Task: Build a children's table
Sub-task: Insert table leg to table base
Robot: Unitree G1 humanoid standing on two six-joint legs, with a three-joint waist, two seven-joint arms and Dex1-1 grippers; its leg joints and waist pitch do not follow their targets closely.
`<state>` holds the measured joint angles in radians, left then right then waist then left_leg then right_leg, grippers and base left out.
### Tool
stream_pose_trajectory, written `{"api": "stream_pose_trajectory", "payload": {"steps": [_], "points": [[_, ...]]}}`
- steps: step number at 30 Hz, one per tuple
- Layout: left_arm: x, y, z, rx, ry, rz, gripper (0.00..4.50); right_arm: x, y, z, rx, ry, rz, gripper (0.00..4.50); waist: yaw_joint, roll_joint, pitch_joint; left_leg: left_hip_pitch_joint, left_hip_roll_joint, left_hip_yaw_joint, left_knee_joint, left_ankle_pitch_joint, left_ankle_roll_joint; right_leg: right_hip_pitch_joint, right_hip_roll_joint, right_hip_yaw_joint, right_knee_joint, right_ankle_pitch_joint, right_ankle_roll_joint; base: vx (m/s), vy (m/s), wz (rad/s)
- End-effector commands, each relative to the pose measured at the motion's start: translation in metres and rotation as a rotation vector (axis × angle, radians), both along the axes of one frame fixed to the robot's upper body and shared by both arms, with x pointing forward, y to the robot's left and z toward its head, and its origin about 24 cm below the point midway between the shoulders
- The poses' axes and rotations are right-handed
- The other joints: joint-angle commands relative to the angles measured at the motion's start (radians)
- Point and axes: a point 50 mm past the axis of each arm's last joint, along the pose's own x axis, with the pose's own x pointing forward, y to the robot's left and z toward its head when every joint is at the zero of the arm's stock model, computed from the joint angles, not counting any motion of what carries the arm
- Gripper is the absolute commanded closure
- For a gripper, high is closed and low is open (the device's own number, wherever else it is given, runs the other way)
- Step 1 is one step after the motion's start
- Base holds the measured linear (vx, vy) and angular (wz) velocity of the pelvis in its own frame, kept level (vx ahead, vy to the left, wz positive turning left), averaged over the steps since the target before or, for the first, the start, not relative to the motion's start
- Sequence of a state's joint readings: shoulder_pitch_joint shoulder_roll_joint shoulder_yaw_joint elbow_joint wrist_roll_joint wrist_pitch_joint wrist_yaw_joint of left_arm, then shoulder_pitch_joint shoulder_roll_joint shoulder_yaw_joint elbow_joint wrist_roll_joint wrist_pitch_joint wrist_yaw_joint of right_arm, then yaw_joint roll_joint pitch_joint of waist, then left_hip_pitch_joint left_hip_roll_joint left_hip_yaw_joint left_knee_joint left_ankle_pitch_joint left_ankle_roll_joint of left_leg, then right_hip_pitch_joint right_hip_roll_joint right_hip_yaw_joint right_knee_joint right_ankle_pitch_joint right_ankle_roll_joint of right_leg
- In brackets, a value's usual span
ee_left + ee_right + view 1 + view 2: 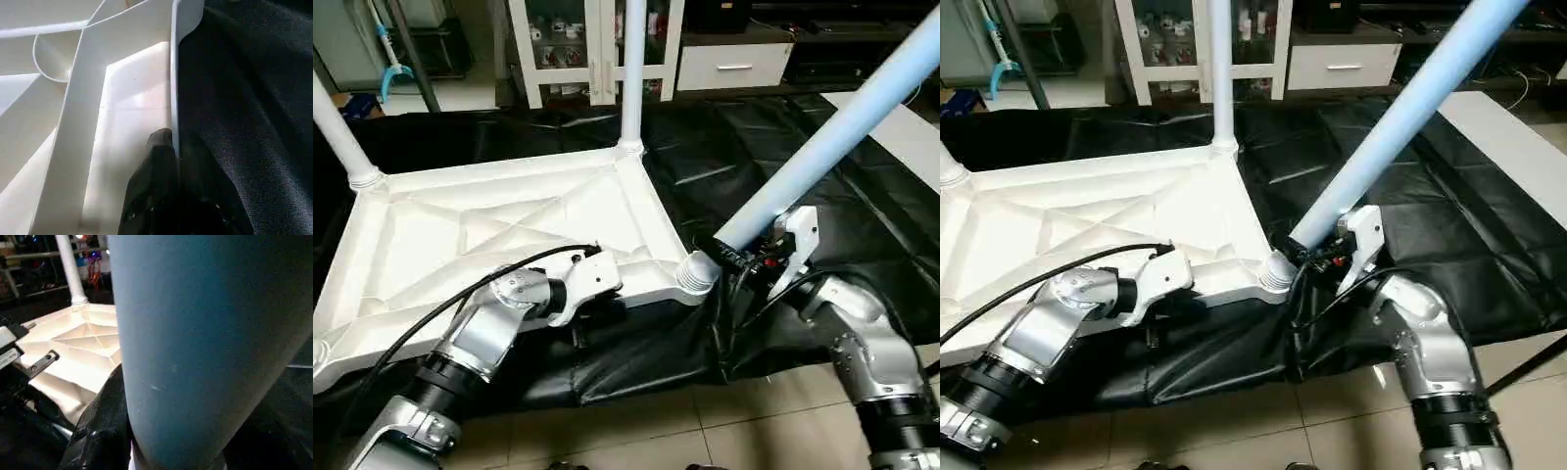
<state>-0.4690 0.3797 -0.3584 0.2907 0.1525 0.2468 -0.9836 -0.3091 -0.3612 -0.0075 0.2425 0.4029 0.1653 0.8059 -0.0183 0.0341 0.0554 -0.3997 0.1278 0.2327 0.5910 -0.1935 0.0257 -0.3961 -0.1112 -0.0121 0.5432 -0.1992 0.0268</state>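
While the white tabletop [499,230] lies upside down on the black sheet [754,157] spread over a table, with two legs already standing in its far corner sockets, the risk sits at the near corner, where the third leg [822,142] leans well off upright. Its threaded end [697,275] is at the mouth of the corner socket, but at that slant it looks likely to cross-thread or jam if it is turned before it is straightened. The right gripper [1317,247] has its fingers wrapped round the leg just above the threads, holding it low down, so the long free end has plenty of leverage and could swing, slip through the grip or pry the threads out. The left gripper [171,147] has its fingers pressed together, pinching the thin rim wall of the top beside that corner; that is a narrow hold, and a hard twist on the leg could slide the top on the slick sheet or pop the rim free. Whether any thread has actually caught I cannot tell, since the gripper covers part of the joint.
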Motion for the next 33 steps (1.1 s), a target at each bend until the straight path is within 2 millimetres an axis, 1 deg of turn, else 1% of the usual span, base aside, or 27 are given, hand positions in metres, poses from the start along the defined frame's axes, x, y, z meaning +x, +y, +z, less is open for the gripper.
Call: {"api": "stream_pose_trajectory", "payload": {"steps": [1, 2, 3, 4, 5, 6, 7, 8, 9, 10, 11, 12, 14, 16, 18, 19, 20, 21, 22, 23, 24, 26, 27, 29, 31, 32, 33], "points": [[-0.001, 0.000, -0.008, -0.022, -0.003, 0.036, 4.50, -0.012, -0.021, -0.043, -0.176, 0.236, -0.065, 2.69, -0.010, -0.018, -0.034, 0.058, 0.100, -0.078, -0.120, -0.628, -0.108, -0.027, -0.042, 0.021, -0.070, -0.483, -0.107, 0.000, 0.000, 0.00], [-0.001, -0.001, -0.008, -0.022, -0.003, 0.036, 4.50, -0.011, -0.020, -0.043, -0.178, 0.235, -0.065, 2.69, -0.011, -0.018, -0.033, 0.056, 0.100, -0.078, -0.121, -0.623, -0.107, -0.026, -0.041, 0.020, -0.070, -0.480, -0.109, 0.000, 0.000, 0.00], [-0.001, 0.000, -0.008, -0.020, -0.004, 0.036, 4.50, -0.007, -0.015, -0.040, -0.212, 0.228, -0.042, 2.69, -0.009, -0.014, -0.034, 0.058, 0.100, -0.076, -0.121, -0.621, -0.109, -0.028, -0.042, 0.022, -0.070, -0.476, -0.110, 0.000, 0.000, 0.00], [-0.001, 0.001, -0.008, -0.019, -0.004, 0.036, 4.50, -0.004, -0.012, -0.038, -0.233, 0.223, -0.025, 2.69, -0.014, -0.016, -0.034, 0.055, 0.099, -0.078, -0.121, -0.623, -0.111, -0.026, -0.040, 0.019, -0.068, -0.473, -0.112, 0.000, 0.000, 0.00], [-0.001, 0.001, -0.008, -0.013, -0.004, 0.032, 4.50, -0.002, -0.006, -0.035, -0.259, 0.209, 0.013, 2.69, -0.014, -0.015, -0.034, 0.054, 0.099, -0.079, -0.122, -0.638, -0.115, -0.026, -0.039, 0.017, -0.067, -0.490, -0.109, 0.000, 0.000, 0.00], [-0.001, 0.001, -0.008, -0.013, -0.004, 0.032, 4.50, -0.002, -0.006, -0.035, -0.259, 0.209, 0.013, 2.69, -0.016, -0.016, -0.032, 0.054, 0.099, -0.079, -0.122, -0.649, -0.117, -0.027, -0.040, 0.017, -0.070, -0.503, -0.104, 0.000, 0.000, 0.00], [-0.001, 0.002, -0.008, -0.008, -0.003, 0.029, 4.50, 0.000, 0.005, -0.028, -0.258, 0.204, 0.083, 2.69, -0.017, -0.020, -0.034, 0.057, 0.097, -0.081, -0.120, -0.662, -0.117, -0.027, -0.041, 0.015, -0.072, -0.531, -0.098, 0.000, 0.000, 0.00], [-0.001, 0.002, -0.008, -0.006, -0.005, 0.028, 4.50, -0.002, 0.009, -0.028, -0.263, 0.209, 0.118, 2.69, -0.016, -0.020, -0.033, 0.058, 0.098, -0.083, -0.119, -0.667, -0.116, -0.028, -0.043, 0.015, -0.073, -0.546, -0.093, 0.000, 0.000, 0.00], [-0.001, 0.002, -0.008, -0.006, -0.005, 0.028, 4.50, -0.002, 0.010, -0.028, -0.264, 0.212, 0.129, 2.69, -0.016, -0.020, -0.033, 0.057, 0.098, -0.084, -0.119, -0.667, -0.116, -0.027, -0.043, 0.016, -0.074, -0.549, -0.090, 0.000, 0.000, 0.00], [-0.001, 0.002, -0.008, -0.006, -0.005, 0.028, 4.50, -0.003, 0.010, -0.028, -0.266, 0.215, 0.138, 2.69, -0.013, -0.019, -0.034, 0.063, 0.098, -0.081, -0.118, -0.667, -0.117, -0.032, -0.042, 0.017, -0.077, -0.546, -0.087, 0.000, 0.000, 0.00], [-0.001, 0.001, -0.008, -0.006, -0.006, 0.028, 4.50, -0.008, 0.010, -0.032, -0.282, 0.238, 0.169, 2.69, -0.012, -0.023, -0.035, 0.063, 0.098, -0.080, -0.116, -0.653, -0.111, -0.032, -0.043, 0.019, -0.076, -0.534, -0.089, 0.000, 0.000, 0.00], [0.000, 0.001, -0.008, -0.005, -0.007, 0.028, 4.50, -0.011, 0.010, -0.035, -0.289, 0.251, 0.181, 2.69, -0.012, -0.023, -0.035, 0.063, 0.098, -0.080, -0.116, -0.653, -0.111, -0.032, -0.043, 0.019, -0.076, -0.534, -0.089, 0.000, 0.000, 0.00], [0.000, 0.001, -0.008, -0.004, -0.008, 0.028, 4.50, -0.016, 0.006, -0.042, -0.295, 0.277, 0.175, 2.69, -0.005, -0.021, -0.038, 0.063, 0.100, -0.074, -0.116, -0.608, -0.102, -0.032, -0.042, 0.024, -0.072, -0.472, -0.104, 0.000, 0.000, 0.00], [0.000, 0.002, -0.008, -0.003, -0.007, 0.028, 4.50, -0.018, 0.001, -0.048, -0.296, 0.303, 0.154, 2.69, -0.003, -0.019, -0.038, 0.058, 0.101, -0.073, -0.118, -0.586, -0.098, -0.027, -0.042, 0.025, -0.069, -0.430, -0.115, 0.000, 0.000, 0.00], [0.000, 0.002, -0.008, 0.000, -0.005, 0.026, 4.50, -0.021, -0.004, -0.054, -0.310, 0.333, 0.142, 2.69, -0.002, -0.018, -0.040, 0.058, 0.101, -0.073, -0.119, -0.590, -0.101, -0.026, -0.040, 0.023, -0.066, -0.419, -0.117, 0.000, 0.000, 0.00], [0.000, 0.002, -0.008, 0.001, -0.005, 0.024, 4.50, -0.021, -0.004, -0.056, -0.317, 0.340, 0.145, 2.69, -0.002, -0.015, -0.039, 0.059, 0.100, -0.074, -0.119, -0.598, -0.104, -0.026, -0.040, 0.023, -0.066, -0.422, -0.117, 0.000, 0.000, 0.00], [0.001, 0.002, -0.007, 0.002, -0.004, 0.022, 4.50, -0.019, -0.001, -0.055, -0.319, 0.336, 0.148, 2.69, -0.002, -0.009, -0.037, 0.058, 0.100, -0.075, -0.121, -0.608, -0.108, -0.027, -0.039, 0.023, -0.068, -0.426, -0.115, 0.000, 0.000, 0.00], [0.001, 0.002, -0.007, 0.002, -0.004, 0.021, 4.50, -0.018, 0.000, -0.054, -0.319, 0.334, 0.149, 2.69, -0.005, -0.015, -0.039, 0.058, 0.099, -0.075, -0.121, -0.622, -0.111, -0.025, -0.037, 0.021, -0.068, -0.437, -0.111, 0.000, 0.000, 0.00], [0.002, 0.002, -0.007, 0.003, -0.004, 0.019, 4.50, -0.013, 0.008, -0.051, -0.308, 0.319, 0.154, 2.69, -0.005, -0.013, -0.039, 0.060, 0.099, -0.077, -0.121, -0.633, -0.114, -0.027, -0.037, 0.020, -0.069, -0.447, -0.108, 0.000, 0.000, 0.00], [0.002, 0.002, -0.007, 0.003, -0.004, 0.018, 4.50, -0.013, 0.010, -0.050, -0.304, 0.317, 0.156, 2.69, -0.006, 0.000, -0.037, 0.059, 0.098, -0.081, -0.123, -0.649, -0.119, -0.027, -0.038, 0.019, -0.069, -0.456, -0.106, 0.000, 0.000, 0.00], [0.002, 0.002, -0.007, 0.003, -0.004, 0.018, 4.50, -0.012, 0.011, -0.050, -0.300, 0.315, 0.158, 2.69, -0.010, -0.005, -0.036, 0.058, 0.097, -0.080, -0.124, -0.662, -0.121, -0.027, -0.035, 0.017, -0.072, -0.463, -0.103, 0.000, 0.000, 0.00], [0.002, 0.002, -0.007, 0.003, 0.001, 0.012, 4.50, -0.007, 0.022, -0.047, -0.292, 0.313, 0.165, 2.69, -0.016, -0.003, -0.037, 0.061, 0.095, -0.083, -0.124, -0.697, -0.129, -0.030, -0.033, 0.013, -0.072, -0.486, -0.098, 0.000, 0.000, 0.00], [0.003, 0.002, -0.007, 0.003, 0.002, 0.011, 4.50, -0.005, 0.024, -0.048, -0.292, 0.314, 0.163, 2.69, -0.020, -0.003, -0.032, 0.057, 0.095, -0.087, -0.127, -0.728, -0.135, -0.028, -0.032, 0.009, -0.074, -0.517, -0.088, 0.000, 0.000, 0.00], [0.003, 0.002, -0.007, 0.002, 0.002, 0.011, 4.50, -0.003, 0.024, -0.049, -0.296, 0.317, 0.148, 2.69, -0.022, -0.003, -0.029, 0.067, 0.093, -0.091, -0.126, -0.779, -0.142, -0.036, -0.029, 0.003, -0.082, -0.573, -0.066, 0.000, 0.000, 0.00], [0.004, 0.002, -0.006, -0.003, 0.004, 0.014, 4.50, 0.000, 0.022, -0.050, -0.297, 0.323, 0.117, 2.69, -0.027, -0.001, -0.026, 0.065, 0.093, -0.095, -0.130, -0.808, -0.146, -0.033, -0.027, -0.003, -0.083, -0.586, -0.057, 0.000, 0.000, 0.00], [0.004, 0.002, -0.006, -0.004, 0.005, 0.016, 4.50, 0.001, 0.021, -0.050, -0.293, 0.330, 0.103, 2.69, -0.027, 0.003, -0.023, 0.066, 0.094, -0.097, -0.134, -0.825, -0.151, -0.033, -0.026, -0.005, -0.081, -0.579, -0.057, 0.000, 0.000, 0.00], [0.004, 0.002, -0.006, -0.005, 0.005, 0.017, 4.50, 0.001, 0.021, -0.050, -0.283, 0.342, 0.092, 2.69, -0.028, 0.005, -0.022, 0.065, 0.095, -0.098, -0.142, -0.846, -0.157, -0.026, -0.021, -0.011, -0.076, -0.540, -0.061, 0.000, 0.000, 0.00]]}}
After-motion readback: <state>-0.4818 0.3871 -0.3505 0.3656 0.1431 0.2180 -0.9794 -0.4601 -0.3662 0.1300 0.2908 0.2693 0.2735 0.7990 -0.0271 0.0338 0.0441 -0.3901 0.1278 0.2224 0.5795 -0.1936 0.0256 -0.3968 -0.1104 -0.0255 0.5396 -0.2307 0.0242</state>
